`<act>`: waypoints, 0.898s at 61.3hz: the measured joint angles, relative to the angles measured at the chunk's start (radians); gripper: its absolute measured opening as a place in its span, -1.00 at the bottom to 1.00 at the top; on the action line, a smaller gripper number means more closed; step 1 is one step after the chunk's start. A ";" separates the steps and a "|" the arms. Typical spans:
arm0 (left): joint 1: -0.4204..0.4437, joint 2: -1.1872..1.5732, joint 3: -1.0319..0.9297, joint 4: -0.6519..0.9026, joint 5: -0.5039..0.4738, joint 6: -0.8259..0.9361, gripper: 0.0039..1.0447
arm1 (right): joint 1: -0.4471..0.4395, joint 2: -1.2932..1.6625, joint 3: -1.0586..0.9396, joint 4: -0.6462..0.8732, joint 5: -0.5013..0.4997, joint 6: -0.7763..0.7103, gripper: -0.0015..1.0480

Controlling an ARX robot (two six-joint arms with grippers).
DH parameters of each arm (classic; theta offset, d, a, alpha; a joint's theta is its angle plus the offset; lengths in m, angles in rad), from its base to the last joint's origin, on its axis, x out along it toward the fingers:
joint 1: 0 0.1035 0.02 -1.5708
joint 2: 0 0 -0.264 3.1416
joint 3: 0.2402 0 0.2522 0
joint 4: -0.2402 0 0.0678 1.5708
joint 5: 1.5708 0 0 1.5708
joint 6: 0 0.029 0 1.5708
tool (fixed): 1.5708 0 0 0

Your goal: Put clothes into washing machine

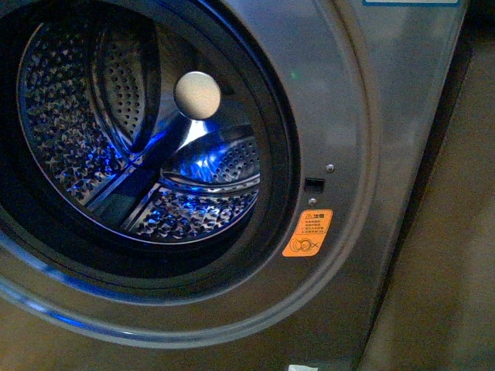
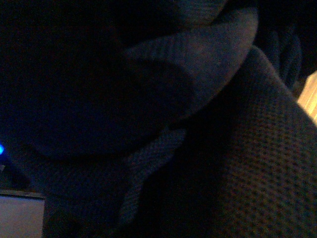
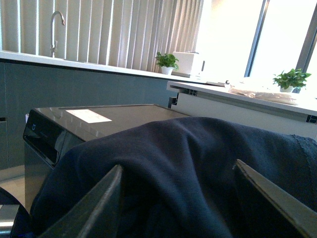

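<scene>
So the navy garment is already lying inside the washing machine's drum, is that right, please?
Not quite: the front view shows the drum empty. The navy garment is outside the machine, as the right wrist view shows.

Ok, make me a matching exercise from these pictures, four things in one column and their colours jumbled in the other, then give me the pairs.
Things:
1. washing machine drum
2. warning sticker
3. clothes
4. potted plant near the white box

Colours:
a. orange
b. dark navy blue
c. shiny steel with blue glints
d. green

Pairs: 1-c, 2-a, 3-b, 4-d
</scene>
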 joint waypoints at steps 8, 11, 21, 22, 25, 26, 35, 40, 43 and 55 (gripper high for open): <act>0.113 0.019 -0.009 0.043 0.077 -0.048 -0.77 | 0.000 0.000 0.000 0.000 0.001 0.000 0.71; 0.166 0.031 -0.014 0.046 0.087 -0.073 -0.77 | 0.002 0.000 0.000 0.000 -0.003 0.001 0.89; 0.195 0.016 -0.043 0.036 0.092 -0.098 -0.78 | 0.002 -0.002 0.000 0.000 -0.003 0.001 0.86; 0.195 0.016 -0.044 0.036 0.092 -0.098 -0.78 | 0.002 -0.002 0.000 0.000 -0.003 0.001 0.86; 0.193 0.016 -0.044 0.034 0.092 -0.094 -0.78 | 0.002 -0.002 0.000 0.000 -0.001 0.001 0.86; 0.192 0.016 -0.044 0.034 0.092 -0.093 -0.78 | 0.002 -0.002 0.000 0.000 -0.001 0.001 0.86; 0.287 -0.129 -0.248 0.043 0.264 -0.131 -0.78 | 0.007 -0.004 -0.003 0.011 0.018 0.005 0.86; 0.405 -0.213 -0.373 0.056 0.401 -0.175 -0.78 | 0.015 -0.039 -0.073 0.109 0.154 0.027 0.86; 0.469 -0.254 -0.432 0.076 0.468 -0.199 -0.78 | 0.015 -0.083 -0.149 0.155 0.180 0.034 0.86; 0.520 -0.398 -0.561 0.092 0.590 -0.217 -0.78 | -0.005 -0.229 -0.414 0.220 0.161 0.079 0.86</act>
